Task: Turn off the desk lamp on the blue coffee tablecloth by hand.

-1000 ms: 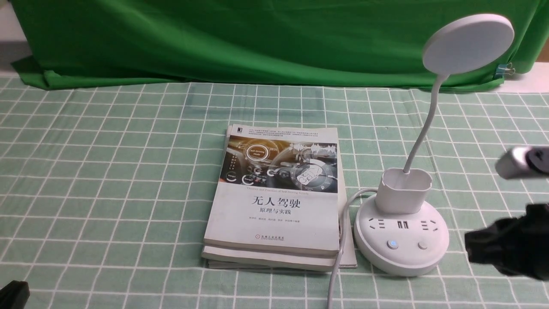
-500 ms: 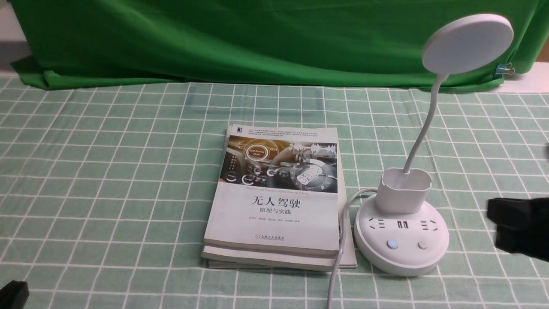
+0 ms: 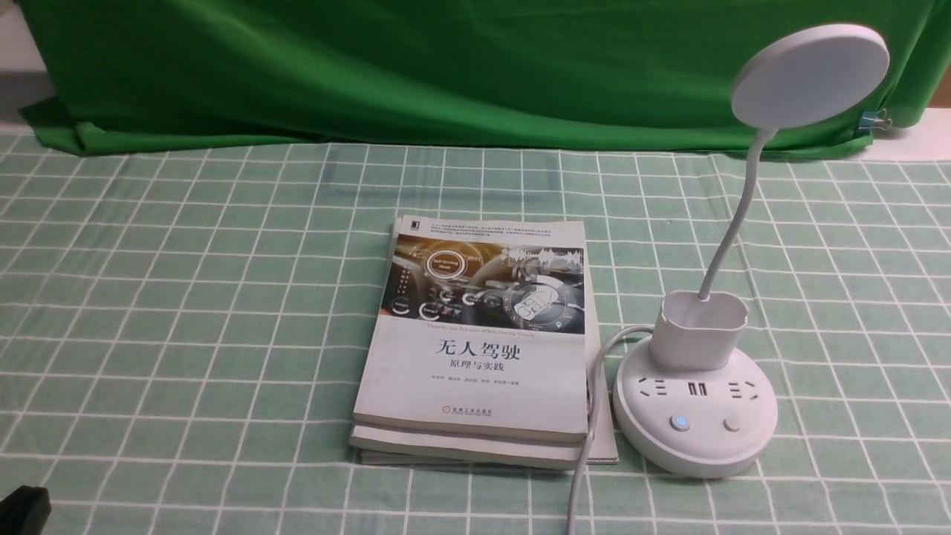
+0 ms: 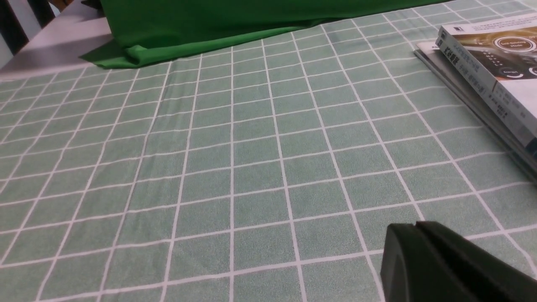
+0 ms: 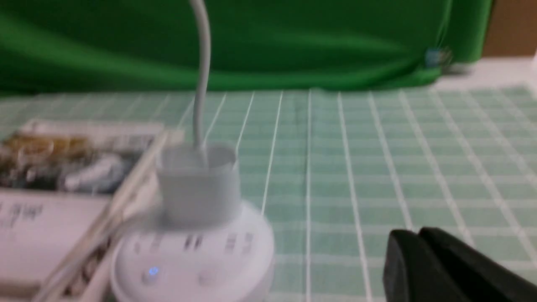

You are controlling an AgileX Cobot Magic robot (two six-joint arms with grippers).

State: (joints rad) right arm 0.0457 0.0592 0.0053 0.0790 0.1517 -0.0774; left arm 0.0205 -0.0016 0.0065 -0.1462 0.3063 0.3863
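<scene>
Right pincer point(image 5: 417, 235): we saw its black fingers pressed together with only a thin seam between them. They gripped nothing and were clear of the lamp's base, on its right; that view was blurred.
Left pincer point(image 4: 415, 228): it was likewise closed on nothing, at the near left over the cloth.
Desk lamp point(image 3: 698, 331): it stood on the blue coffee tablecloth point(image 3: 186, 312) at the near right, just right of the books point(image 3: 475, 349).
Left button point(image 3: 679, 423): we saw it glowing blue.
Right button point(image 3: 732, 424): it was unlit.
Contact: nothing touched either button.
</scene>
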